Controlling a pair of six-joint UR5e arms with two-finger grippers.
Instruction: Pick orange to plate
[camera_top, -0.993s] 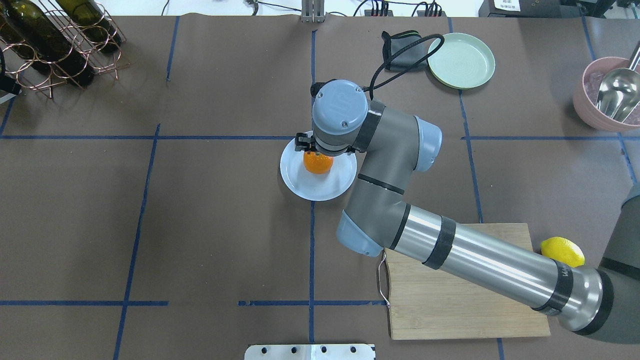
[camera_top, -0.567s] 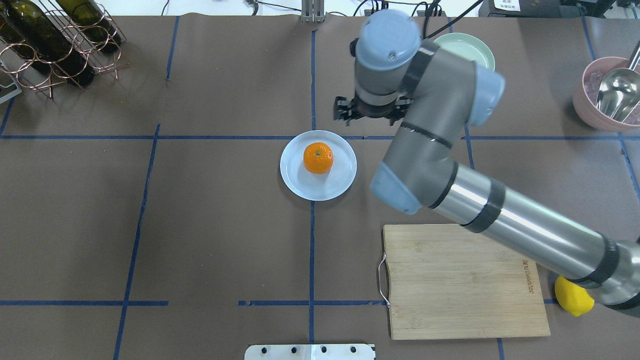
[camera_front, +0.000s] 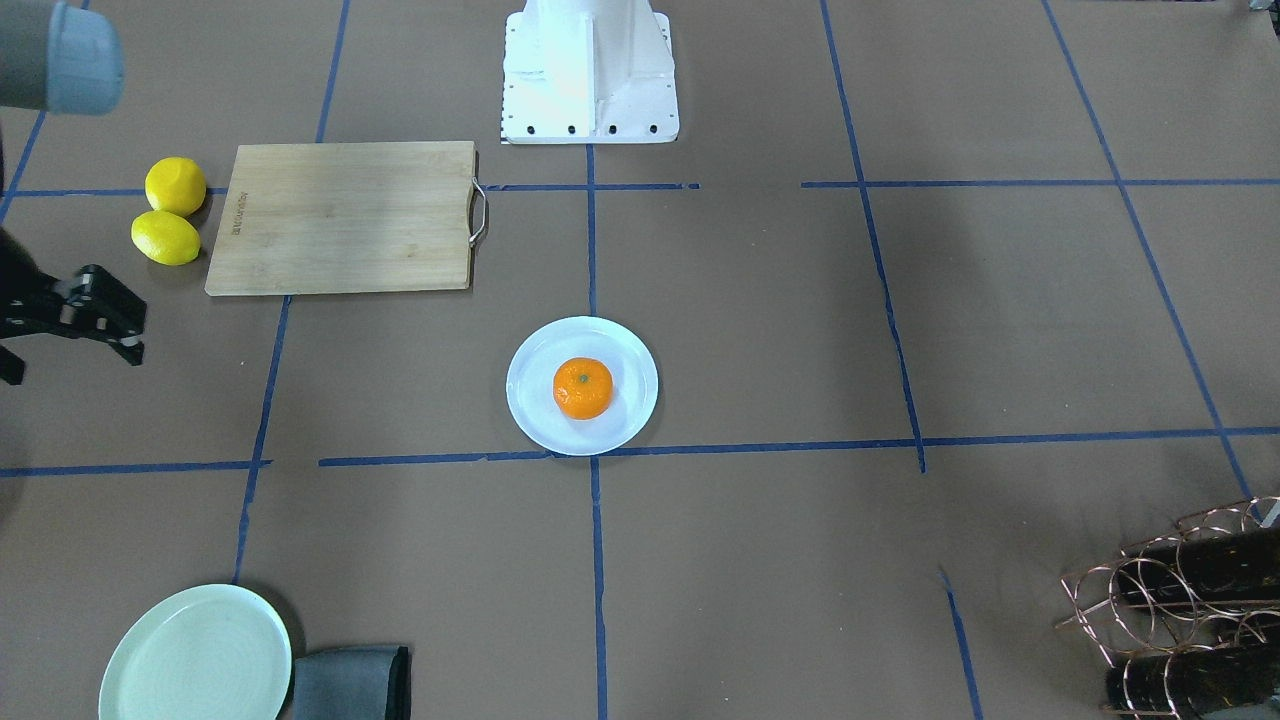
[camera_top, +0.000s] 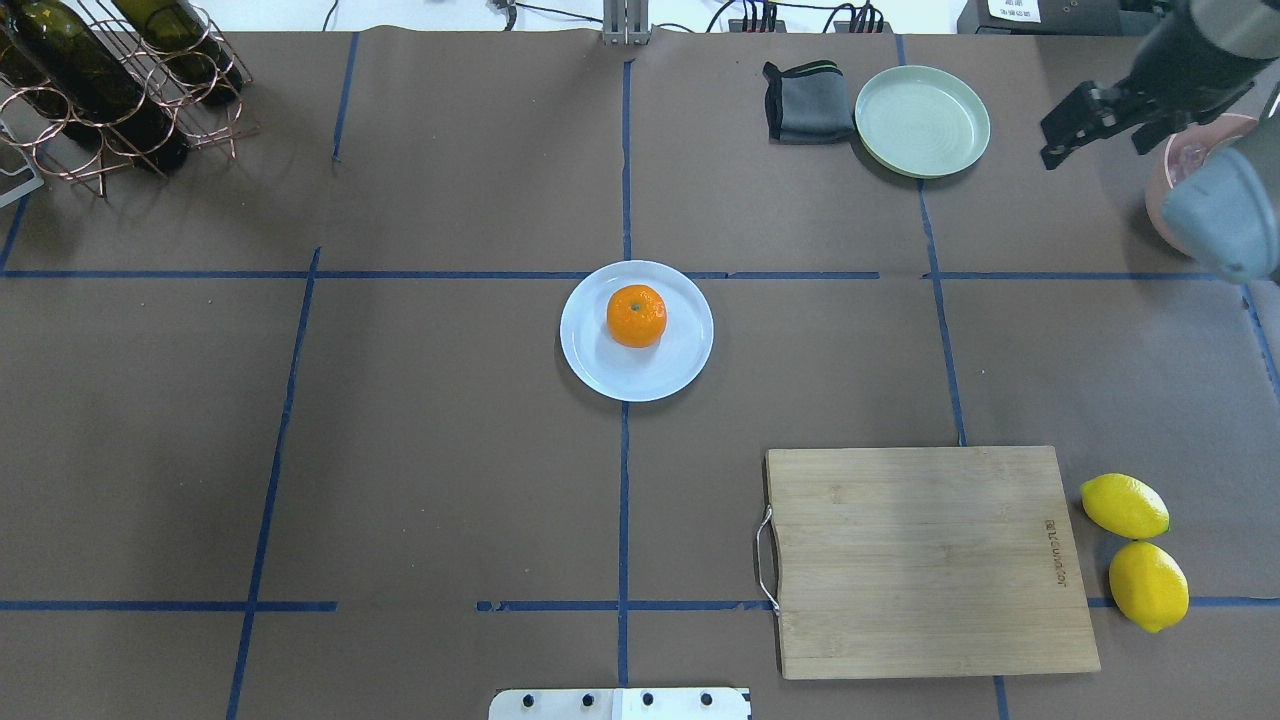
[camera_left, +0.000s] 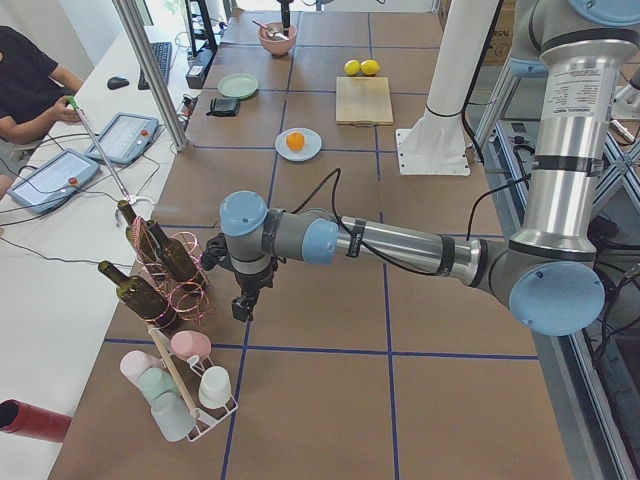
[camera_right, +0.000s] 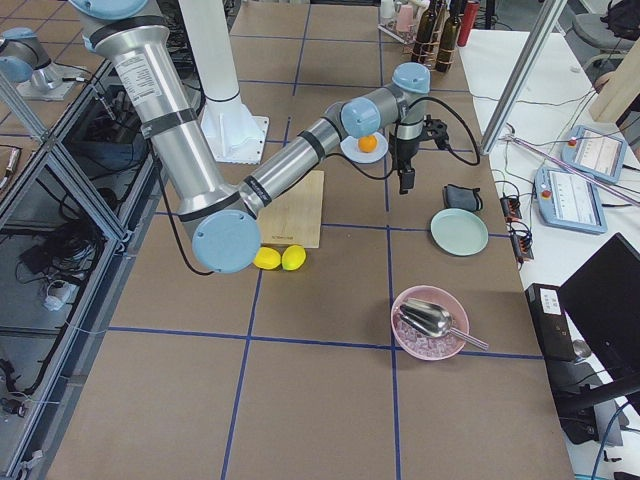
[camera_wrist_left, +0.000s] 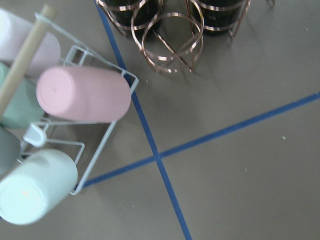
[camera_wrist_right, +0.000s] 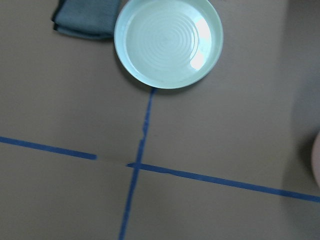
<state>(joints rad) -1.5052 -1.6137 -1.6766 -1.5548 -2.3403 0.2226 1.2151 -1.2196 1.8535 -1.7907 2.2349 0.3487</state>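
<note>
The orange (camera_top: 636, 316) sits on the far half of the pale bluish-white plate (camera_top: 610, 375) at the table's middle, also seen from across the table as orange (camera_front: 583, 388) on plate (camera_front: 530, 415). My right gripper (camera_top: 1093, 148) hangs open and empty high at the far right, well away from the fruit, its spread fingers (camera_front: 118, 325) showing at the front view's left edge. My left gripper (camera_left: 243, 303) hovers beside the wine rack far from the plate; it is open.
A wooden cutting board (camera_top: 930, 560) lies near right with two lemons (camera_top: 1125, 505) beside it. A mint-green plate (camera_top: 922, 120) and grey cloth (camera_top: 808, 100) sit far right, with a pink bowl (camera_right: 428, 322) holding a scoop. Wine rack (camera_top: 120, 90) and cup rack (camera_left: 185, 385) stand on the left.
My right gripper let go of the orange, leaving it on the plate, then rose and swung away to the far right. The orange has not shifted.
</note>
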